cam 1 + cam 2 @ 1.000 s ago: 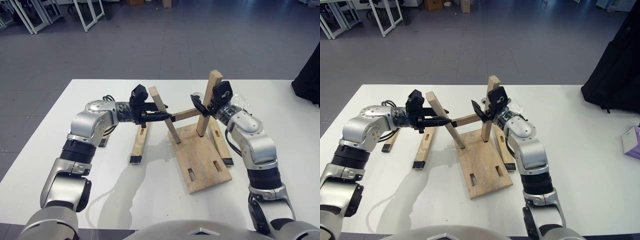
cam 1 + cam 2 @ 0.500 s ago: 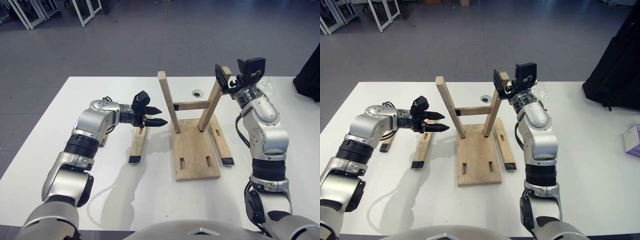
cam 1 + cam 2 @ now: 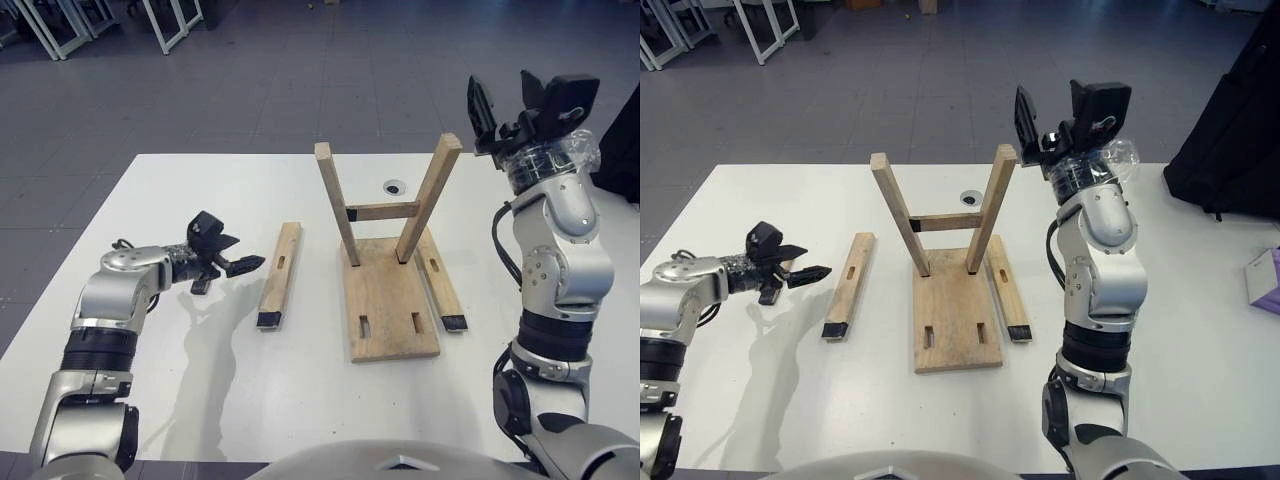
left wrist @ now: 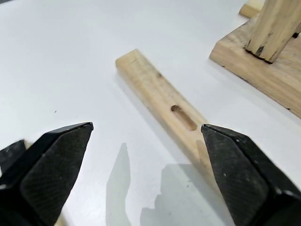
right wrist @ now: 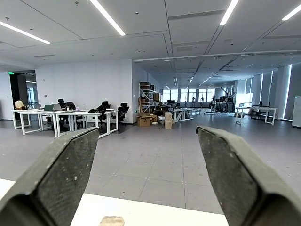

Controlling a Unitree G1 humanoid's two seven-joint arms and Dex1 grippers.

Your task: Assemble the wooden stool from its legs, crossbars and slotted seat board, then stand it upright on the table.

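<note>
- Your left gripper (image 3: pixel 243 255) sits low over the left side of the white table (image 3: pixel 250 400); its two black fingers are spread apart and hold nothing.
- Just ahead of those fingers lies a loose pale wooden leg with a slot and a black tip (image 3: pixel 279 272), flat on the table, not touched.
- The flat rectangular slotted wooden seat board (image 3: pixel 390 315) lies at the table's middle.
- Two pale wooden legs stand in the board's far end, the left one (image 3: pixel 335 205) and the right one (image 3: pixel 428 198), each leaning outward.
- A short wooden crossbar (image 3: pixel 383 211) joins them.
- Another black-tipped wooden leg (image 3: pixel 442 290) lies along the board's right edge.
- Your right gripper (image 3: pixel 503 100) is raised high, beside the right leg's top but apart from it, fingers wide and empty.
</note>
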